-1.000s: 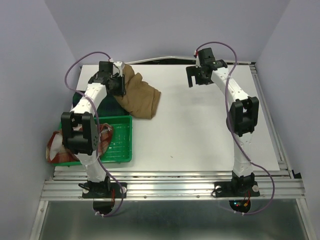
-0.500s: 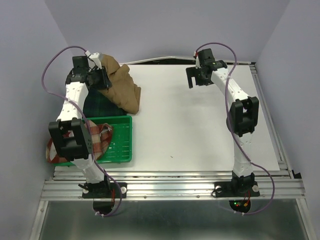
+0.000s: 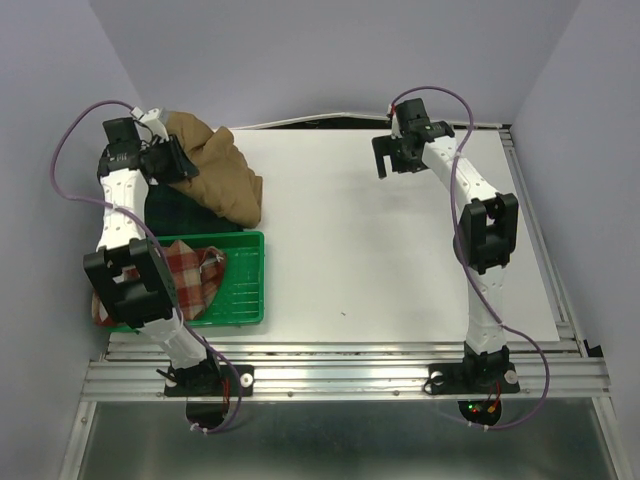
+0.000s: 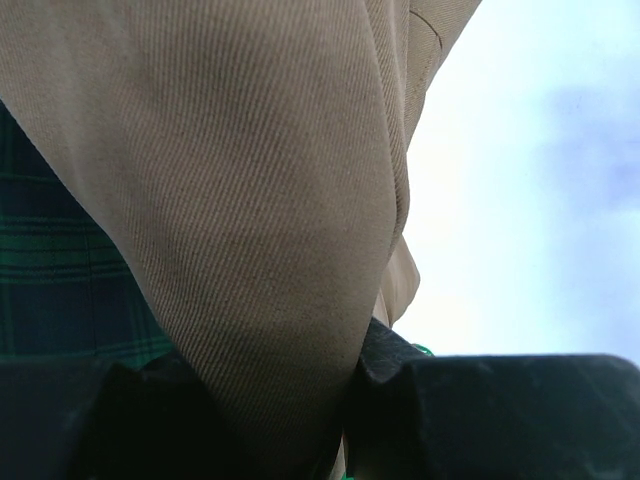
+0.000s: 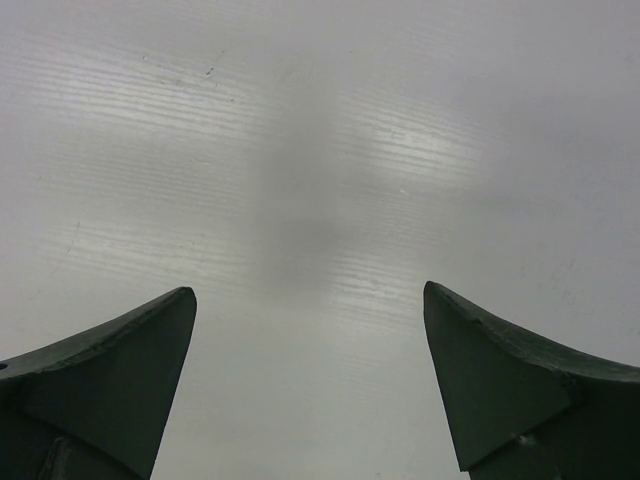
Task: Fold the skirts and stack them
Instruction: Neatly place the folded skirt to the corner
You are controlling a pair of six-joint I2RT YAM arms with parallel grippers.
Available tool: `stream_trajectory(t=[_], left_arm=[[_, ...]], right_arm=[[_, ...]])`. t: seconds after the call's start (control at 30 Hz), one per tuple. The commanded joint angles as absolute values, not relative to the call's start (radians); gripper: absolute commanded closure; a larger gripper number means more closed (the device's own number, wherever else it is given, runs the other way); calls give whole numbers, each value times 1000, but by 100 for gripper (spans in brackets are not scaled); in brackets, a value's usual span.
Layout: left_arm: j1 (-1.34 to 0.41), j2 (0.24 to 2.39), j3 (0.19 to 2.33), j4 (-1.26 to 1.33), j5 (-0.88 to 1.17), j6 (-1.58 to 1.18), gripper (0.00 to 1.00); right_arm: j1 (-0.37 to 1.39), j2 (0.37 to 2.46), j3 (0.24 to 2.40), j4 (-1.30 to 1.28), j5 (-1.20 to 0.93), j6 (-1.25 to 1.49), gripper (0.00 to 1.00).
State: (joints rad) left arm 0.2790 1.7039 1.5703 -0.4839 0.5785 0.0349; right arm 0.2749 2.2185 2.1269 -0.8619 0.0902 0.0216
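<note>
Left wrist view: the left gripper (image 4: pixel 275 420) is pinching a thick fold of the tan-brown ribbed cloth skirt (image 4: pixel 250 200), which runs up between its black fingers. The dark green-navy tartan skirt (image 4: pixel 50 280) shows just beneath.

From above, the left gripper (image 3: pixel 170 160) holds that tan-brown skirt (image 3: pixel 225 175) lifted and bunched at the far-left corner of the table. Its lower part drapes over the tartan skirt (image 3: pixel 170 212). The red-orange-white plaid skirt (image 3: pixel 185 280) lies partly in the green plastic tray (image 3: pixel 245 290) and spills over the tray's left side.

The right gripper (image 3: pixel 383 155) hovers at the far side with its jaws spread wide over bare tabletop, holding nothing.

One risk is a slack landing. The skirt hangs from a single pinch in a crumpled mass, so setting it down as it is would probably leave a heap rather than a fold. Its trailing hem could also drag the tartan skirt out of place, or cloth could slide off the nearby table edge.

The white, faintly ribbed table (image 3: pixel 380 260) sits between pale lilac walls (image 3: pixel 330 50), with an aluminium rail (image 3: pixel 350 378) along the near edge.
</note>
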Motion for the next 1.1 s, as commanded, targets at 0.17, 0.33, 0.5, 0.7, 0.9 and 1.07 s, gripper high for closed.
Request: stream_trajectory(t=[0.17, 0.33, 0.5, 0.7, 0.9, 1.07], left_arm=[[340, 1698, 1551, -425, 603, 107, 100], [393, 1743, 1506, -388, 534, 109, 100], [414, 1784, 1474, -367, 405, 132, 100], [417, 1827, 1447, -350, 256, 169, 97], [419, 1815, 1425, -344, 183, 169, 64], [419, 1750, 1437, -368, 62, 179, 54]], right_arm=[[270, 2140, 2105, -845, 103, 11, 0], [270, 2134, 2086, -845, 109, -18, 0], [270, 2129, 2077, -845, 114, -21, 0], [270, 2134, 2082, -848, 109, -26, 0], [270, 2137, 2080, -853, 107, -28, 0], [270, 2140, 2086, -859, 103, -44, 0]])
